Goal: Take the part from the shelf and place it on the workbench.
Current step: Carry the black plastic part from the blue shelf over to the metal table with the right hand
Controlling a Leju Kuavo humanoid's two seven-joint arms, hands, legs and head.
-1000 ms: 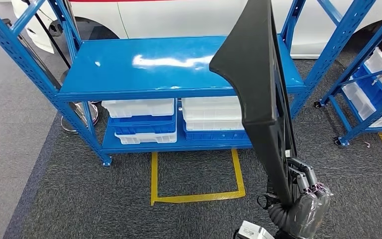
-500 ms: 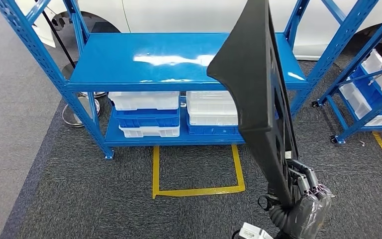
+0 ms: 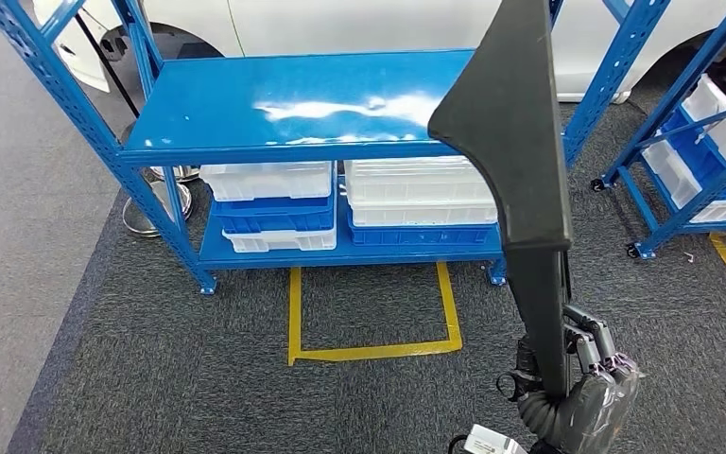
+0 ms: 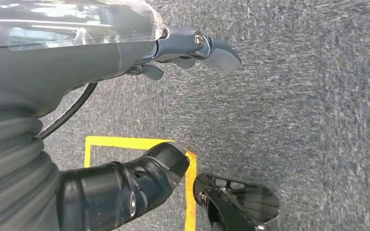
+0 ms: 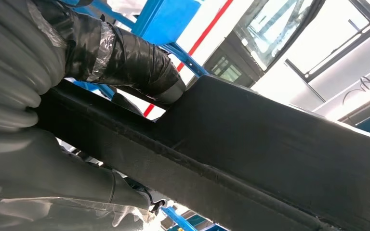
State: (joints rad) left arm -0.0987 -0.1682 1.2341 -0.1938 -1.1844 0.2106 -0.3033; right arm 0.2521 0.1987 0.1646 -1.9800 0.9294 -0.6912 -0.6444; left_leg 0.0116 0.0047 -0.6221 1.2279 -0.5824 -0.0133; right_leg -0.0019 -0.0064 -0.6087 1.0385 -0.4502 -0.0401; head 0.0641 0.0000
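A long black part (image 3: 515,161), wide at the top and narrow below, stands nearly upright in front of the blue shelf (image 3: 284,104). My right hand (image 3: 581,388) grips its narrow lower end at the bottom right of the head view. The right wrist view shows the part (image 5: 270,144) running across the palm, with the thumb (image 5: 125,53) wrapped over its edge. The shelf's top board is bare and glossy. My left hand (image 4: 91,53) hangs over grey carpet with its fingers apart and nothing in it.
White and blue bins (image 3: 265,194) are stacked on the shelf's lower board. A yellow tape square (image 3: 373,350) marks the carpet before the shelf. A second blue rack (image 3: 709,161) stands at the right, a white car (image 3: 369,24) behind, a round metal base (image 3: 151,213) at the left.
The whole picture has shifted, so the camera has moved a little relative to the shelf. The part now stands further right and straighter in view, still held in my right hand.
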